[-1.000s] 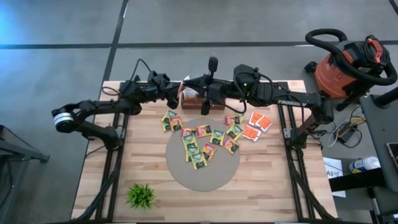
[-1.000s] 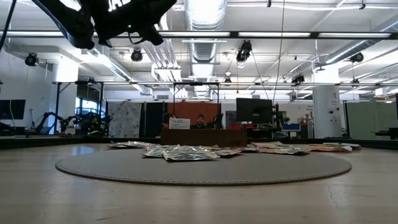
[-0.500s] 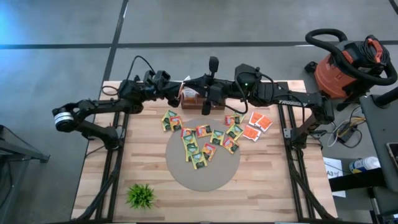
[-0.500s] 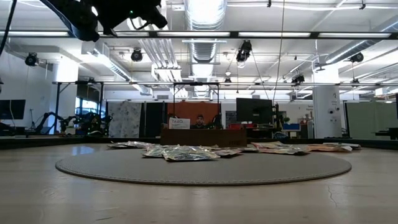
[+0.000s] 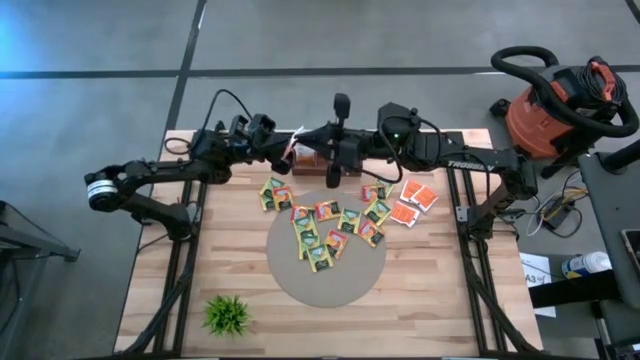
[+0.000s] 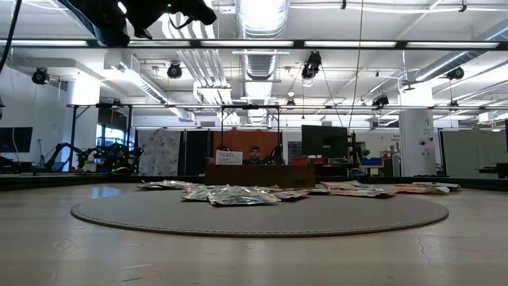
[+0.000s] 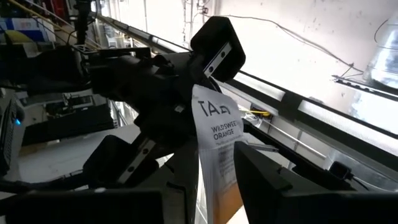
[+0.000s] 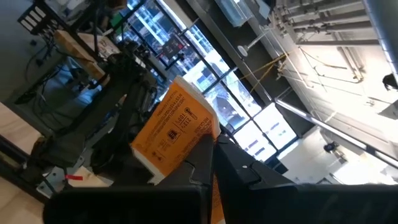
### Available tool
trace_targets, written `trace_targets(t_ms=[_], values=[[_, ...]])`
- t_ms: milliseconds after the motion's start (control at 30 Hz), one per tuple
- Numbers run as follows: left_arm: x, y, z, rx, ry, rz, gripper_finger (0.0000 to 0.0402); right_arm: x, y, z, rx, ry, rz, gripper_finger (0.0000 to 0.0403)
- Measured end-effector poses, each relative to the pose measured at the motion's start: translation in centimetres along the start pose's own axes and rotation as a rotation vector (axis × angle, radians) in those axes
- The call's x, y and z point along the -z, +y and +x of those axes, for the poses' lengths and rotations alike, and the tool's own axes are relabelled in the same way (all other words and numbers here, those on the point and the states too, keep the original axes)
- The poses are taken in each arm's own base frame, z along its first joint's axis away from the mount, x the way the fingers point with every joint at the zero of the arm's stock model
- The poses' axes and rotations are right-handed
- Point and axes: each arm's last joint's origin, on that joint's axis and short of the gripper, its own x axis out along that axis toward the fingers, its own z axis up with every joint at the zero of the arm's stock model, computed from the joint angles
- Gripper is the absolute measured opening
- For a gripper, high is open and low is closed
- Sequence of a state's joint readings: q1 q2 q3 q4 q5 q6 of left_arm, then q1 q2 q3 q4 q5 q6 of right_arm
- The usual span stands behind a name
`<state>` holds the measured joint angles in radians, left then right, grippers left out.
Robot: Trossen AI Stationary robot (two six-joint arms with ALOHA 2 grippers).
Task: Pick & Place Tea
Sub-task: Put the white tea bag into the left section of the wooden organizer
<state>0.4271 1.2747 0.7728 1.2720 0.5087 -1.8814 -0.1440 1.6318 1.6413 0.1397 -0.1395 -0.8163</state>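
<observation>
Several flat tea sachets (image 5: 330, 225), yellow-green with a few orange ones (image 5: 415, 200), lie spread on a round grey mat (image 5: 330, 280) and the wood beside it. A brown box (image 5: 313, 164) stands at the table's far edge. Above and just left of it my left gripper (image 5: 286, 151) and my right gripper (image 5: 312, 140) meet tip to tip at one white-and-orange sachet (image 5: 297, 137), held in the air. The right one is shut on it, the left one part open around it. In the low view only the left arm (image 6: 119, 16) shows, at the top. My left gripper (image 7: 217, 180) has the sachet's orange lower part (image 7: 222, 196) between its two fingers, coming level from the table's left. The white printed end (image 7: 214, 121) stands up past the fingertips, clear of the table. My right gripper (image 8: 214, 165) pinches a corner of the same sachet (image 8: 215, 186) between its nearly closed fingers, coming level from the table's right. The orange barcode face (image 8: 177, 127) sticks out beyond the fingertips, tilted and lifted clear.
A small green plant (image 5: 227, 314) stands at the table's near left corner. An orange shop vacuum (image 5: 560, 100) sits off the table's far right. In the low view the box (image 6: 258, 173) holds an upright white-labelled sachet (image 6: 228, 157).
My left gripper has risen and edged toward the right arm, climbing toward the top of the low view. The white end of the sachet was already up and now sits tilted between the two grippers. The right arm has kept still.
</observation>
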Motion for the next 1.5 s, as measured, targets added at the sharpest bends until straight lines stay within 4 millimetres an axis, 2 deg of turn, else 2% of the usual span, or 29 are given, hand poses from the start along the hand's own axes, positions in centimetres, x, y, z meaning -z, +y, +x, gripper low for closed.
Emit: trace_targets(t_ms=[300,733,867,1100,1233,1367,1500], values=[[0.2,0.1,0.0,-0.003,0.009,-0.006,0.0096,0.5,0.2,0.1,-0.009,0.012,-0.002,0.0009],[0.1,0.5,-0.1,-0.035,0.013,0.05,0.0094,1.9,1.2,-0.1,-0.06,0.144,0.028,0.0009],[0.0,0.9,-0.1,-0.078,0.023,0.074,0.0075,2.0,1.3,-0.1,-0.067,0.161,0.05,0.0009],[-0.2,1.2,-0.3,-0.112,0.028,0.127,0.0013,1.9,1.3,-0.8,-0.103,0.206,0.066,0.0009],[-0.3,1.5,-0.3,-0.146,0.022,0.15,0.0008,1.8,1.3,-1.2,-0.117,0.235,0.128,0.0009],[-0.8,1.9,-0.6,-0.188,-0.003,0.177,0.0011,1.9,1.3,-1.9,-0.115,0.327,0.186,0.0033],[-1.3,1.9,-0.8,-0.207,-0.035,0.215,0.0011,1.8,1.3,-2.9,-0.129,0.4,0.261,0.0088]])
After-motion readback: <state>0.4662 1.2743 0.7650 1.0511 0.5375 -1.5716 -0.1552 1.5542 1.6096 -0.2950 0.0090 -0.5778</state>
